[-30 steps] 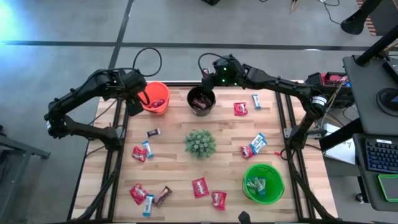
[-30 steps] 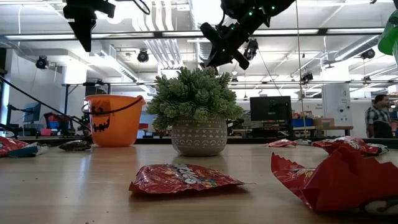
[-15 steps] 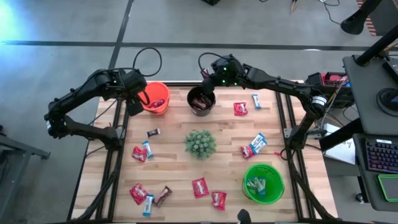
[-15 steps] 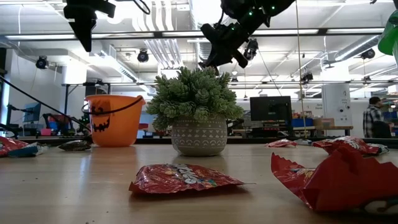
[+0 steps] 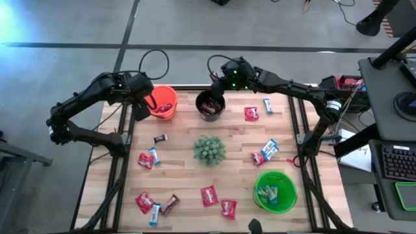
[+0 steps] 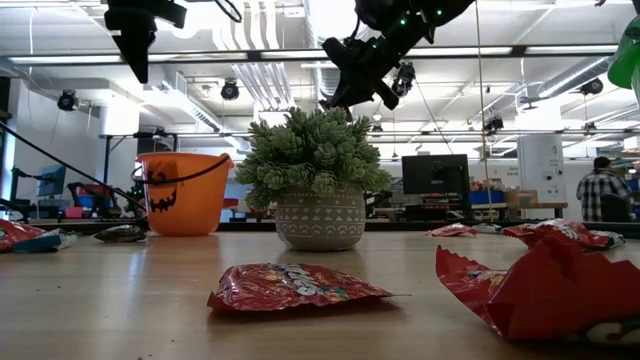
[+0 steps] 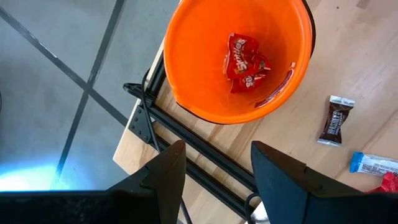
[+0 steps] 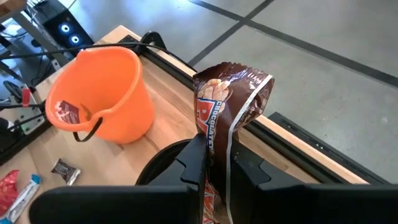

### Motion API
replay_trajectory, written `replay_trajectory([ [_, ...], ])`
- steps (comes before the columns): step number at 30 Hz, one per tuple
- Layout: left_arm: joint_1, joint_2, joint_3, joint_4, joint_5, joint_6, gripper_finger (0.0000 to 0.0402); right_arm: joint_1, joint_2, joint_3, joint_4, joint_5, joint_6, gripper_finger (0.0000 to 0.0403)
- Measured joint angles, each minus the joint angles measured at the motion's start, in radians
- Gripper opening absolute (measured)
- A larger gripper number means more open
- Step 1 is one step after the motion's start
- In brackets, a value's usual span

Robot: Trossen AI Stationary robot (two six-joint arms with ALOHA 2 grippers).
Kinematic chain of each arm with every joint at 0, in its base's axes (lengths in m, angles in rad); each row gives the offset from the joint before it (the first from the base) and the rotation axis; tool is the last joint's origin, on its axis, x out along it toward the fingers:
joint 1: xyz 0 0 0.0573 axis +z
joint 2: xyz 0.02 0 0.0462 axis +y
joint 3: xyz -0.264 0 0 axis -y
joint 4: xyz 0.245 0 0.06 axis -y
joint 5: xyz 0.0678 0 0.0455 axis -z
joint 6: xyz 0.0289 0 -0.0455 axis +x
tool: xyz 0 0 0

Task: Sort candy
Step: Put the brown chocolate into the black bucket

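My right gripper (image 8: 217, 163) is shut on a dark brown candy (image 8: 231, 99) above the black bucket (image 5: 210, 106) at the table's far edge. My left gripper (image 7: 214, 177) hangs open above the table's far left corner, beside the orange bucket (image 7: 239, 59), which holds red candies (image 7: 246, 60); nothing is between its fingers. Red, blue-white and brown candies lie scattered on the wood, among them a brown one (image 7: 334, 120) and a red one (image 5: 251, 114). The green bucket (image 5: 275, 190) holds blue-white candies. My right gripper pinches the brown candy between its two fingers by the wrapper's lower part (image 8: 214, 146). The rest of the crumpled wrapper sticks out beyond the fingertips. The fingers slant down from the table's right side. The candy is lifted clear, over the black bucket's rim (image 8: 163, 167).
A spiky green plant in a pot (image 5: 209, 149) stands mid-table. Black frame rails (image 5: 123, 149) run along the left and right table edges. Monitors and a keyboard (image 5: 396, 162) sit beyond the right edge. A person (image 6: 603, 185) stands far off in the room.
My right gripper has rolled a little about its own pointing line while staying over the black bucket, still shut on the brown candy.
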Motion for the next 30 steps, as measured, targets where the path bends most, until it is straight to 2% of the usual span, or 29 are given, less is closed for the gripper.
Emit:
replay_trajectory([
  [11,0.000,0.000,0.000,0.000,0.000,0.000,0.0164,-0.002,0.000,0.000,0.000,0.000,-0.002,0.0034],
  [17,0.000,0.000,0.000,0.000,0.000,0.000,0.0164,-0.002,0.000,0.000,0.000,0.000,-0.077,0.0034],
  [26,0.000,0.000,0.000,0.001,0.000,-0.009,0.0164,-0.002,0.000,0.000,0.024,-0.001,-0.006,0.0034],
  [30,0.000,0.000,0.000,0.001,0.000,-0.019,0.0164,-0.002,0.000,0.000,0.024,-0.008,-0.073,0.0034],
])
